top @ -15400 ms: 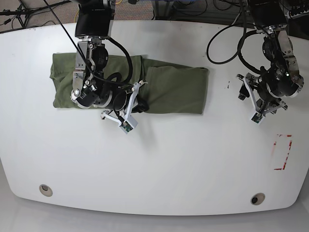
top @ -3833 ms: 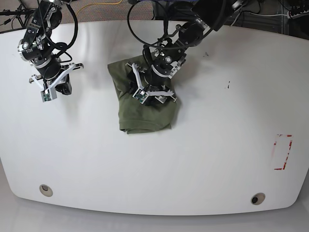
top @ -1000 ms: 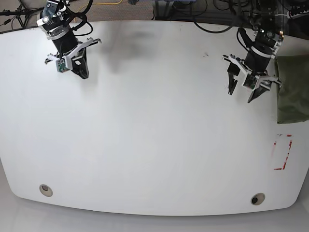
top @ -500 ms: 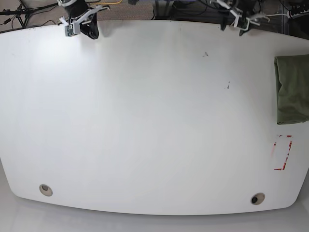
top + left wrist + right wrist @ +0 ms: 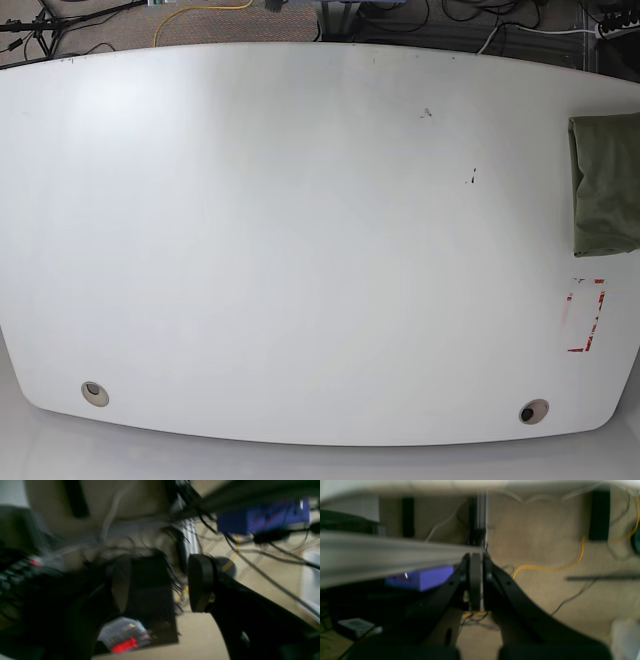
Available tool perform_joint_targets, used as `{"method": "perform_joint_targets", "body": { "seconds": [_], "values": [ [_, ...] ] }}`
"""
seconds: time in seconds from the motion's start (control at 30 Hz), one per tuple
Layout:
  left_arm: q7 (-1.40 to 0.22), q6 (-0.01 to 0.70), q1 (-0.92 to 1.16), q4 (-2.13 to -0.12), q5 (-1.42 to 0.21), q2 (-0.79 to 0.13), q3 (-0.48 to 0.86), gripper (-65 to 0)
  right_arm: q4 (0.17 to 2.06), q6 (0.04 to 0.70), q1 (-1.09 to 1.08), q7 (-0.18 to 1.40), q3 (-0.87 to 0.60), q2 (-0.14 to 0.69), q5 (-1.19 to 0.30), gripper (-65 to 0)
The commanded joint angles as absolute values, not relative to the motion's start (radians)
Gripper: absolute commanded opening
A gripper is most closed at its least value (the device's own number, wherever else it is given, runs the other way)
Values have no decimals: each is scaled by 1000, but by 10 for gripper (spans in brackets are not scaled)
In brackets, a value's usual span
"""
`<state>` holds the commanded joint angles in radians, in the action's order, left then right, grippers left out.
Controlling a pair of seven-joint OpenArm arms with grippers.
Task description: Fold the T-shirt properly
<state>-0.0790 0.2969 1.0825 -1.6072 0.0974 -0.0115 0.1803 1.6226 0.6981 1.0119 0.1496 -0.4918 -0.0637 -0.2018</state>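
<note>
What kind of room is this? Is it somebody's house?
Probably a robot lab, not a house: a big white table with a folded olive-green T-shirt, tangled black cables on the carpet, and a black robot claw.

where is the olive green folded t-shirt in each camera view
Base view: the olive-green folded cotton T-shirt lies at the right edge of the white table, cut off by the frame, above the red-marked rectangle.
Left wrist view: not in it; blurred floor and cables.
Right wrist view: not in it.
Shared landmark: the yellow cable on the carpet, also at the base view's top edge.
</note>
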Motion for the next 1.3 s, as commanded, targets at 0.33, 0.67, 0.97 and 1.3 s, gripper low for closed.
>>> {"method": "perform_joint_targets", "body": {
  "seconds": [0.33,0.67,0.97,1.3],
  "values": [
    [-77,297,837,-1204,99,-71,177,-324,1231,698,825,61,-498,-50,-15,-644],
    [-77,297,595,-846,101,-99,177,-324,980,698,657,38,-489,-10,74,-644],
    [-73,295,394,-556,102,-101,177,-325,826,673,510,39,-490,-7,194,-642],
    [-71,257,226,-354,102,-101,177,-325,584,610,343,36,-490,19,254,-642]
  ]
}}
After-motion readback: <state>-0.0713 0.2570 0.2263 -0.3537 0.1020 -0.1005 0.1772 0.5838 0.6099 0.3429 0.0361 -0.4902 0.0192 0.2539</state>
